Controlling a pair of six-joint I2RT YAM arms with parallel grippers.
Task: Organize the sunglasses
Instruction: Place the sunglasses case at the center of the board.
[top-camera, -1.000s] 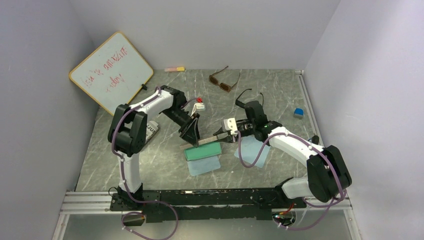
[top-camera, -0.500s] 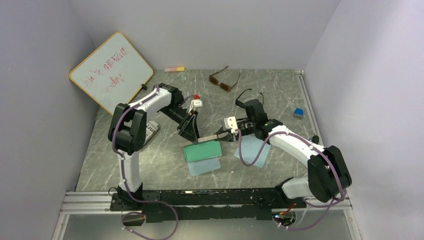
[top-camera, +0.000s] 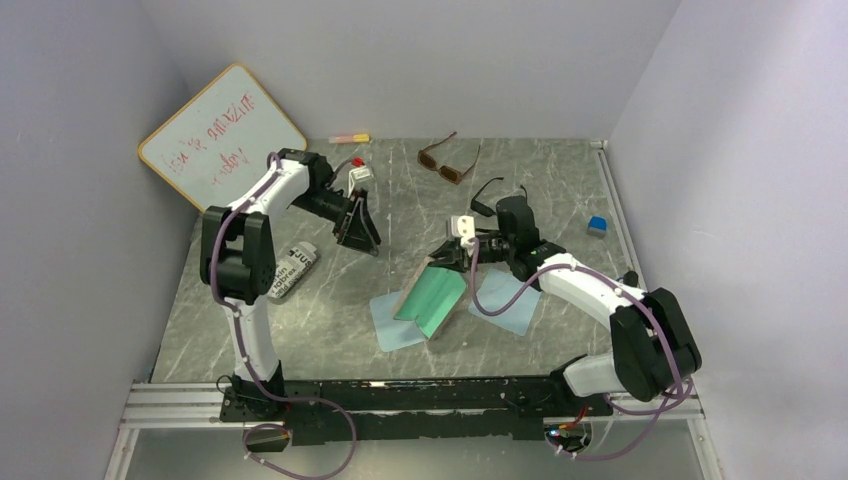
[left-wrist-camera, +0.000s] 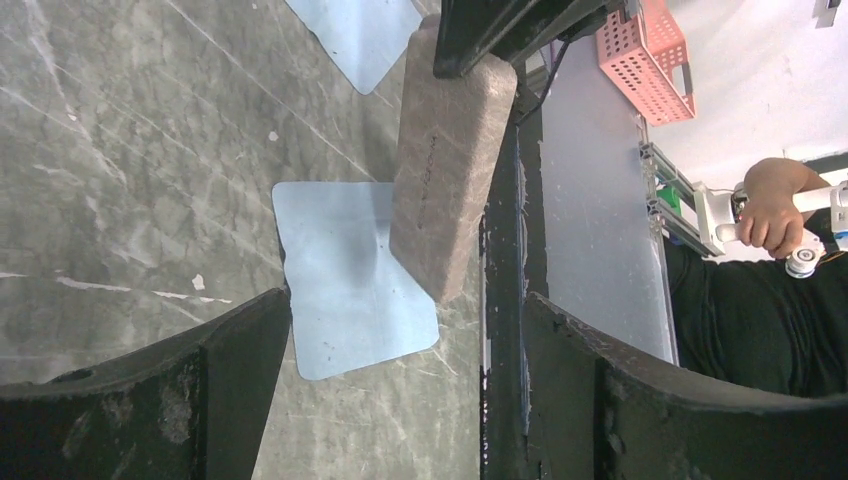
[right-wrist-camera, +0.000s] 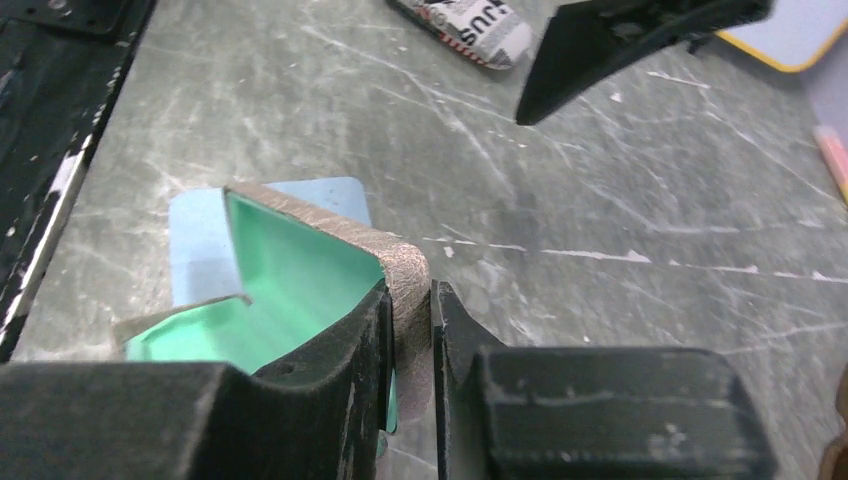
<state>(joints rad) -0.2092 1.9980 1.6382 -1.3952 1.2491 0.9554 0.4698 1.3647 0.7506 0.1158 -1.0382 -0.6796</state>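
Top external: left gripper (top-camera: 360, 238), wide and empty, withdrew toward ten o'clock; right gripper (top-camera: 441, 261) pinches the case (top-camera: 432, 298), now tilted open. Sunglasses (top-camera: 445, 163) remain unpacked.

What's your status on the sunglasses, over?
Left hand open, empty. Right hand pinching brown case wall, case tipped up over blue cloth. Brown sunglasses, black sunglasses lying beyond, untouched.

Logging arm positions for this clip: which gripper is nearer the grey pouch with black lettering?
Left. The left gripper hangs open a little past the grey pouch, toward the centre, not touching it. The right gripper is farther across, shut on the brown case at its edge.
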